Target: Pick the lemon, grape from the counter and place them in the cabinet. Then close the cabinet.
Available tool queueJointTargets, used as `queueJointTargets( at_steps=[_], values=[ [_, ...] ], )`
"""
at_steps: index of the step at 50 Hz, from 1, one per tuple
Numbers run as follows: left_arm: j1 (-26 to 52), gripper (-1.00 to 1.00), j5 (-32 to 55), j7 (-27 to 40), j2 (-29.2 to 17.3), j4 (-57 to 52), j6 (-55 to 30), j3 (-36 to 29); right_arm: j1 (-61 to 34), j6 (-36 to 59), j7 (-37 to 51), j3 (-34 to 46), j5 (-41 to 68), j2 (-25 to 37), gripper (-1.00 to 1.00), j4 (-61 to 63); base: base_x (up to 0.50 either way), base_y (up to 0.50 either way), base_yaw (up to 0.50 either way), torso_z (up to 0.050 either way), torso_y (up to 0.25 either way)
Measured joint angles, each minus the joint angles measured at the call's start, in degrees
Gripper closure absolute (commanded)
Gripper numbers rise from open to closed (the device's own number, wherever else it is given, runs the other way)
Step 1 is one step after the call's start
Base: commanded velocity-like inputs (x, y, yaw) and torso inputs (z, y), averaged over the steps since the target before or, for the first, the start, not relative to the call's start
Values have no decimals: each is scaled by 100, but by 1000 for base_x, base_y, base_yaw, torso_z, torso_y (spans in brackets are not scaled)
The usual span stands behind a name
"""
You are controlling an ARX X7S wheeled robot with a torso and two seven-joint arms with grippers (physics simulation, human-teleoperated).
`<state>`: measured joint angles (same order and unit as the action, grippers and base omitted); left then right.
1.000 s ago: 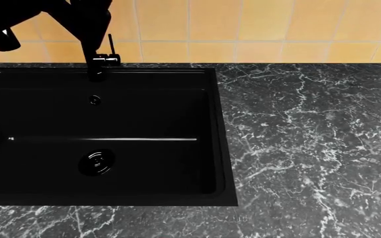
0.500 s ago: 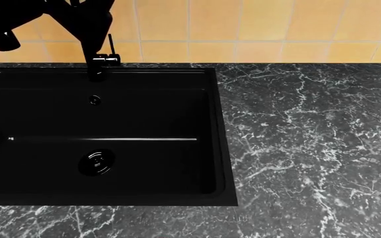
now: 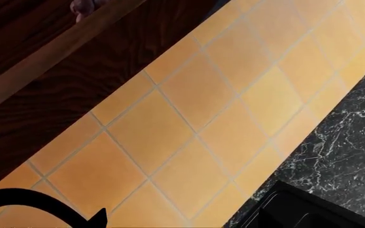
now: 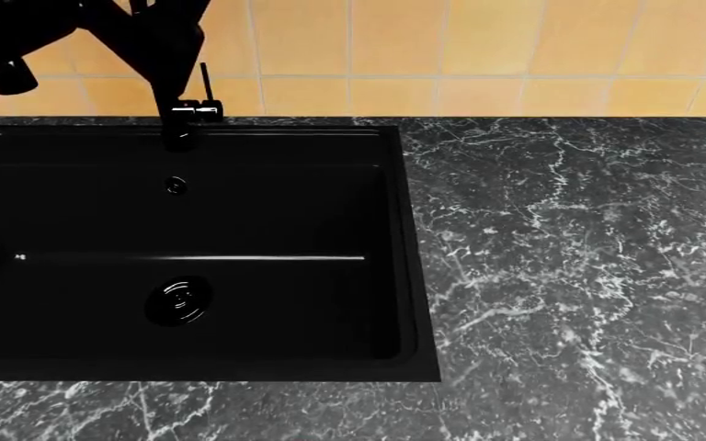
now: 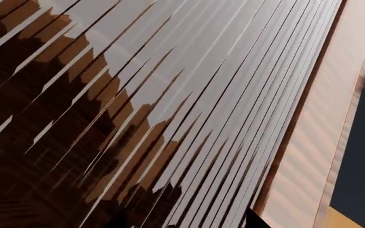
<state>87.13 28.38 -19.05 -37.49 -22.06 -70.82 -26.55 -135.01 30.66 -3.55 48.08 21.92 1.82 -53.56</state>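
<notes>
— So, what fills the head view?

— Mostly the counter (image 4: 574, 276), dark marble with white veins, running across the right half and along the near edge. Set into its left part is a glossy black sink (image 4: 408, 276), with a round drain (image 4: 181, 300) in its floor and a small overflow (image 4: 176, 186) on its back wall. Behind it all stands a wall of orange-yellow tiles (image 4: 500, 55).

— And the tap?

— A black faucet (image 4: 176, 64) rises from the sink's back rim, with a thin lever (image 4: 206, 87) just beside it.

— Any fruit on the marble?

— Neither the lemon nor the bunch shows on the counter in the head view. In the left wrist view a small dusky purple-pink lump, seemingly the grape (image 3: 83, 6), sits at the frame's edge against dark wood cabinet (image 3: 74, 76) and a paler wooden strip; I cannot tell what it rests on.

— The pincers?

— Both show their fingertips at the bottom edge of their wrist views, and the jaws stand apart. The right wrist view shows mostly streaked brown wood panels (image 5: 138, 118), broken by render slivers.
</notes>
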Motion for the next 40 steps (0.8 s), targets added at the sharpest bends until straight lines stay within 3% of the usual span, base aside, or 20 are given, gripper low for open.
queueJointTargets(
  at_steps=[19,40],
  values=[
    [-57,-100,19,26,-26,10,53,9,0,-4,519,1377,-40,-121,-100,225,5,0,1,0,0],
    [-55,-100,56,51,-51,-5,36,16,0,443,-315,3165,113,-182,-100,228,5,0,-1,-2,0]
  ],
)
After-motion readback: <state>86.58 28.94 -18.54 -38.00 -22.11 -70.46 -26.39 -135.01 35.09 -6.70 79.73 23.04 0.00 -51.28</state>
